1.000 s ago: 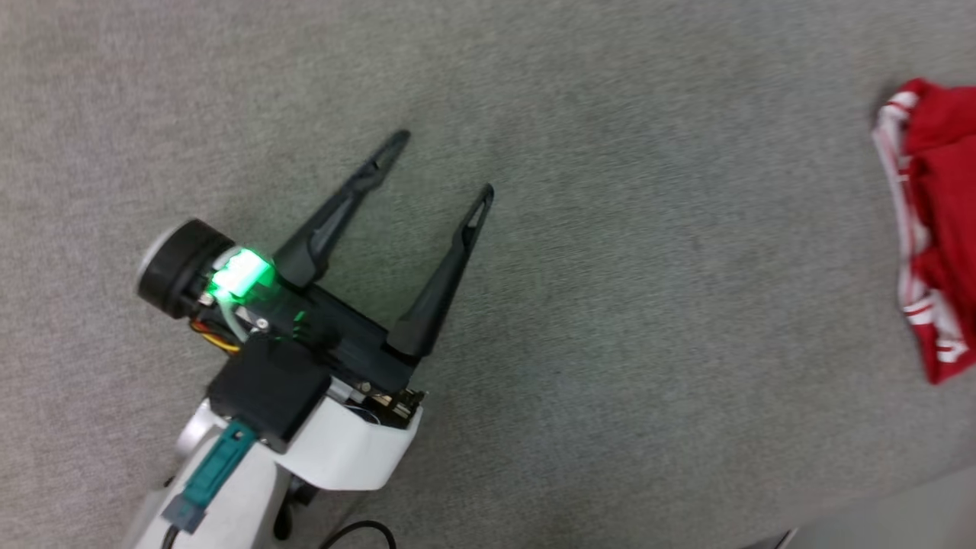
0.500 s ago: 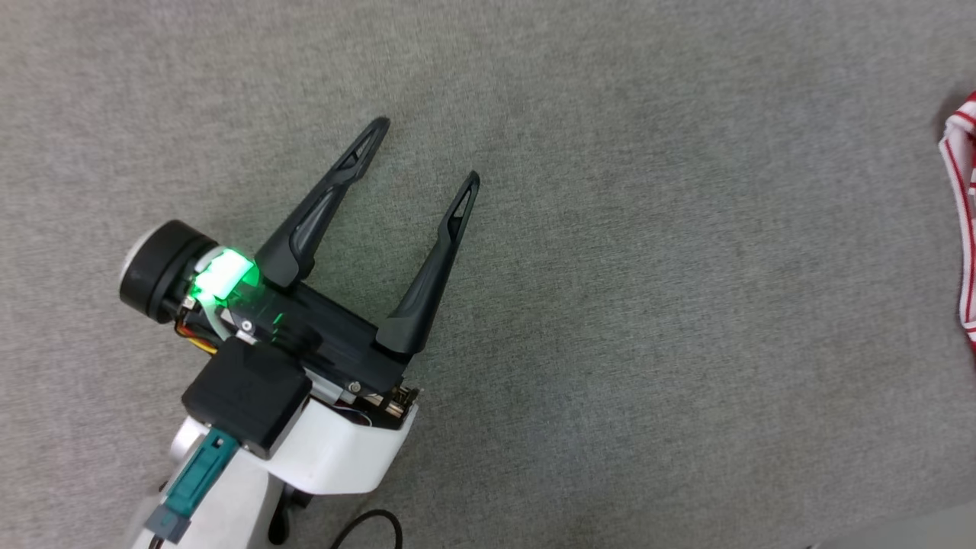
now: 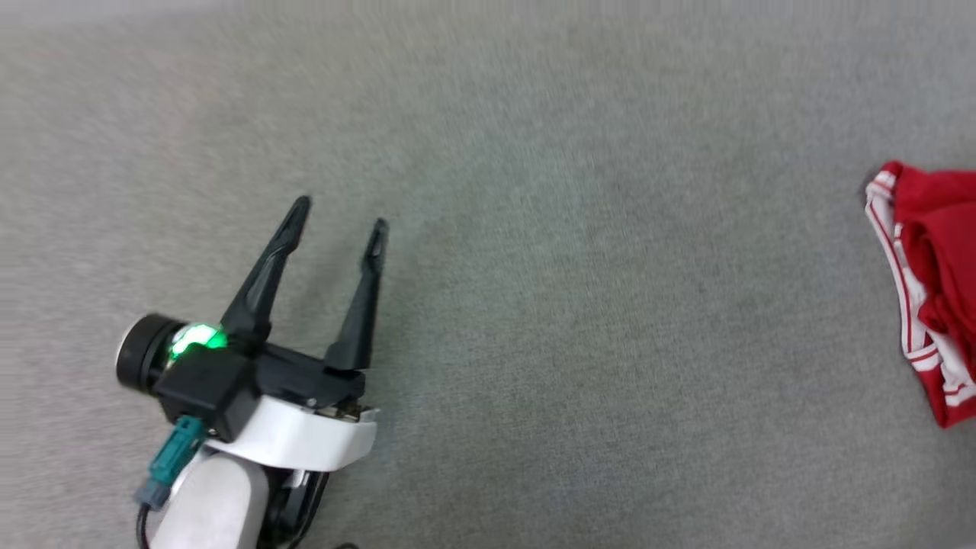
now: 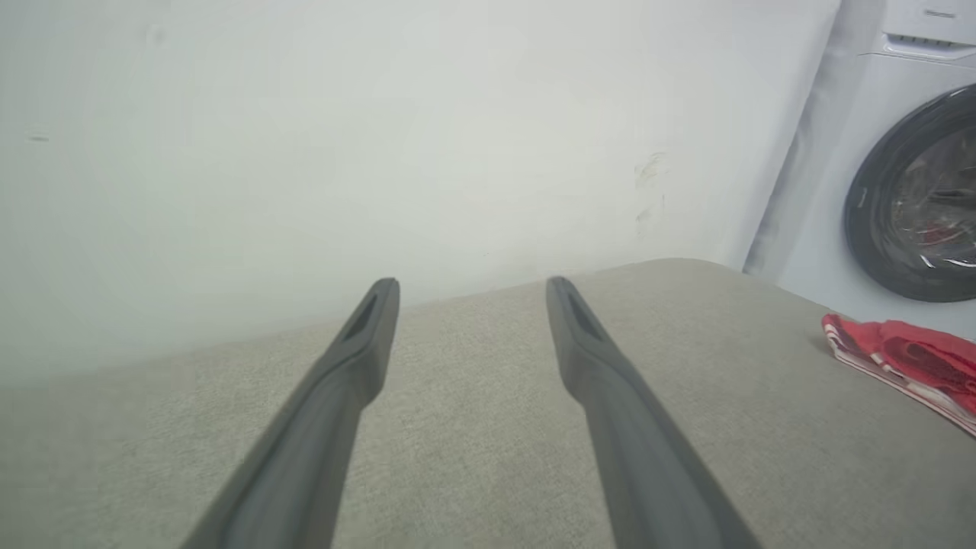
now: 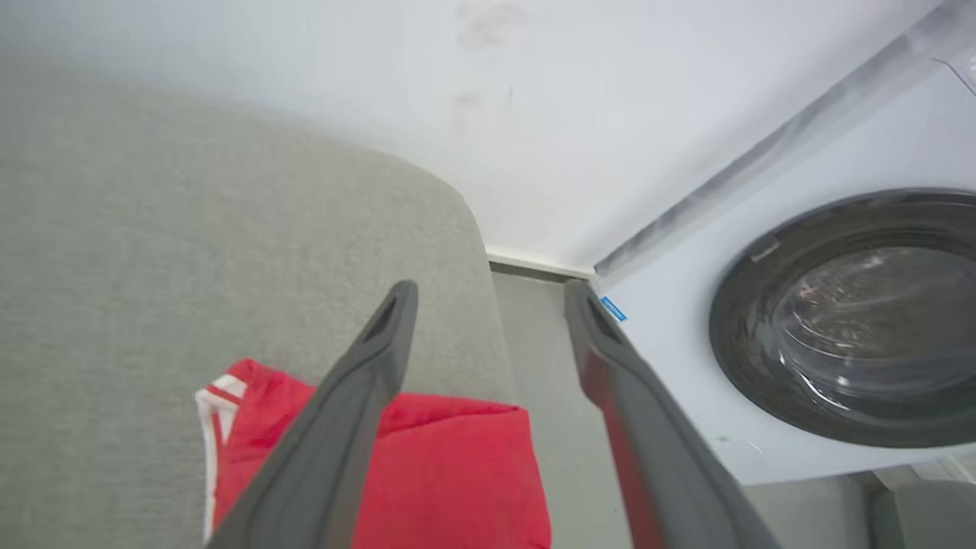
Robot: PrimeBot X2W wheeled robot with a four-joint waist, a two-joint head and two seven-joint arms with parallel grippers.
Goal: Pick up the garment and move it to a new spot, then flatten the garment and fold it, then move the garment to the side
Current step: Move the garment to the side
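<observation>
The garment [image 3: 934, 282] is a red bundle with red-white striped trim, lying on the grey cloth surface at the right edge of the head view. The garment [image 4: 907, 358] also lies at the right of the left wrist view, and the garment [image 5: 450, 473] sits low in the right wrist view. My left gripper [image 3: 339, 213] hovers open at the lower left, far from the shirt, nothing between its fingers. My right gripper [image 5: 492, 293] is open above the garment's edge. The print is hidden.
A white washing machine [image 5: 831, 320] with a dark round door stands right of the grey surface [image 3: 572, 267]. A pale wall [image 4: 381, 137] rises behind the surface's far edge. A strip of floor [image 5: 549, 358] separates surface and machine.
The head camera has shifted, bringing more of the garment back into view at the right. My left gripper now sits slightly higher, points more upright, and its fingers stand closer together.
</observation>
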